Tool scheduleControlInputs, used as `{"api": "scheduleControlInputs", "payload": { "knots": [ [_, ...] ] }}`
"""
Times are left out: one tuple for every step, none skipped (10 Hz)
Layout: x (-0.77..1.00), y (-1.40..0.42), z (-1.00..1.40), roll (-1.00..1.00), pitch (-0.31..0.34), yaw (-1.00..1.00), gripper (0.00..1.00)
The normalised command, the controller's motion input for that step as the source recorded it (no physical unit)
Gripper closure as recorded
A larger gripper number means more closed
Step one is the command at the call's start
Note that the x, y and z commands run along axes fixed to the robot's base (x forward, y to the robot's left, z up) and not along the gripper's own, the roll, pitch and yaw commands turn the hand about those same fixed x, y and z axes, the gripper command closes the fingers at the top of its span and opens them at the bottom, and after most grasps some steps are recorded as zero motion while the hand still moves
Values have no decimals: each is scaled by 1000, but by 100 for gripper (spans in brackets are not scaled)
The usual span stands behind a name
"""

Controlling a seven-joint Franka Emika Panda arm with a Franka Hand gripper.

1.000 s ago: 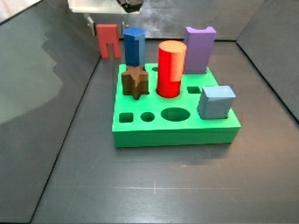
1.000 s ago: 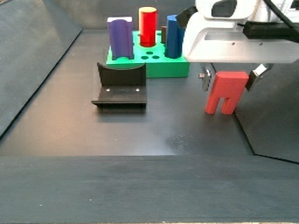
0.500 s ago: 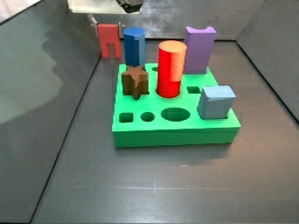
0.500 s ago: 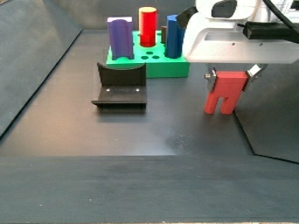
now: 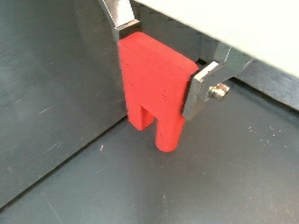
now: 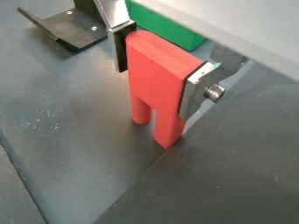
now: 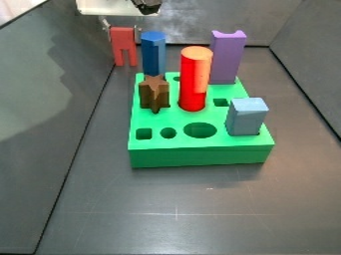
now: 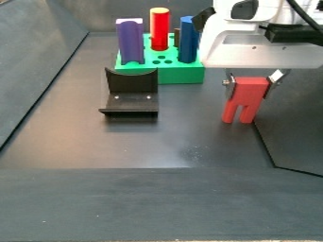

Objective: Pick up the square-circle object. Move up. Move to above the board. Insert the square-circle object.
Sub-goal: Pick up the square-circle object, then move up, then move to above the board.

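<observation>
**A:** so where's it at? looks like the gripper (image 6: 158,63) has its silver plates clamped on the upper part of the square-circle object (image 6: 159,86), prongs pointing down; in a side view the block (image 8: 245,99) sits off beside the board (image 8: 158,68), well apart from it, with the fixture (image 8: 130,95) in front of the board; can't tell if the prongs touch the floor

**B:** yeah, I'd say it's the grab-and-lift step; keep the squeeze firm and go straight up, no sideways drift, so the block doesn't twist between the pads; in a side view the board (image 7: 200,129) already carries a red cylinder (image 7: 194,78) and other pegs, so clear those tops before moving across
</observation>
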Motion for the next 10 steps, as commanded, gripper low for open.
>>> {"api": "scheduleControlInputs", "payload": {
  "knots": [
    [0, 0, 0, 0, 0, 0, 100],
    [0, 0, 0, 0, 0, 0, 100],
    [0, 0, 0, 0, 0, 0, 100],
    [0, 0, 833, 0, 0, 0, 100],
    [-8, 20, 831, 0, 1, 14, 100],
    [-42, 12, 728, -10, 36, 15, 100],
    [-26, 11, 571, -11, 44, 11, 100],
    [-17, 7, 430, -11, 48, 6, 100],
    [-15, 7, 327, -11, 50, 5, 100],
    [-165, 1, 1000, -246, -169, 394, 100]
  ]
}}
